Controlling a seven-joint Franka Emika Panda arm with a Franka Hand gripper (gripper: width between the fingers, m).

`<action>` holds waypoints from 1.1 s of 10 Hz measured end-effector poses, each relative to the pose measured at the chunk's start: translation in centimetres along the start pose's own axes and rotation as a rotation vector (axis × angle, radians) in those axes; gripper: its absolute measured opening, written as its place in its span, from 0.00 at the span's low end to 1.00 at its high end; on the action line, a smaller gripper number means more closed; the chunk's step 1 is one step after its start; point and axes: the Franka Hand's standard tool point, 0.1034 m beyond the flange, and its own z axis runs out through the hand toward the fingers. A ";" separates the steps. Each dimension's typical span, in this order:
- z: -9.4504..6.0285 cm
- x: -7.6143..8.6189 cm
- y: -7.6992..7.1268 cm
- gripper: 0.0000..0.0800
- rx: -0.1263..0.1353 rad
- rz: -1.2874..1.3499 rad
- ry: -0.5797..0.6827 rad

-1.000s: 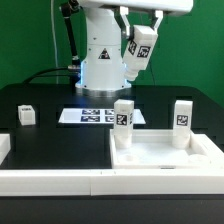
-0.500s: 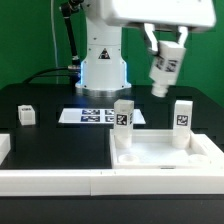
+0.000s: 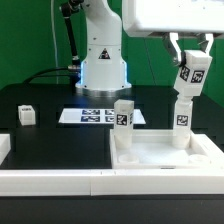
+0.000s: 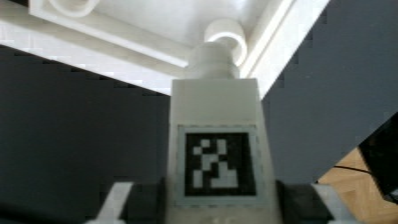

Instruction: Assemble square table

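Observation:
The square table top (image 3: 165, 156) is a white rimmed tray at the exterior view's right front. Two white tagged legs stand upright in it, one at its left (image 3: 123, 120) and one at its right (image 3: 182, 121). My gripper (image 3: 194, 60) is shut on a third white tagged leg (image 3: 192, 76), held tilted above the tray's empty front right socket; I cannot tell if they touch. In the wrist view the held leg (image 4: 217, 140) fills the middle between my fingers (image 4: 121, 203), with the top's rim (image 4: 160, 45) beyond it. A fourth leg (image 3: 25, 114) lies on the table at the left.
The marker board (image 3: 92, 116) lies in front of the robot base (image 3: 103, 62). Long white border rails (image 3: 50, 181) run along the front edge and the left side. Black table surface lies between the loose leg and the tray.
My gripper has carried the held leg from above the marker board toward the exterior view's right and downward, ending over the tray's empty front right socket. Nothing else has moved.

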 end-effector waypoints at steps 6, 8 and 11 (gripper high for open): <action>1.7 -2.1 2.3 0.36 0.060 0.006 -0.011; 2.5 -1.6 2.4 0.36 0.039 0.056 0.004; 2.6 -1.8 2.6 0.36 0.033 0.043 -0.004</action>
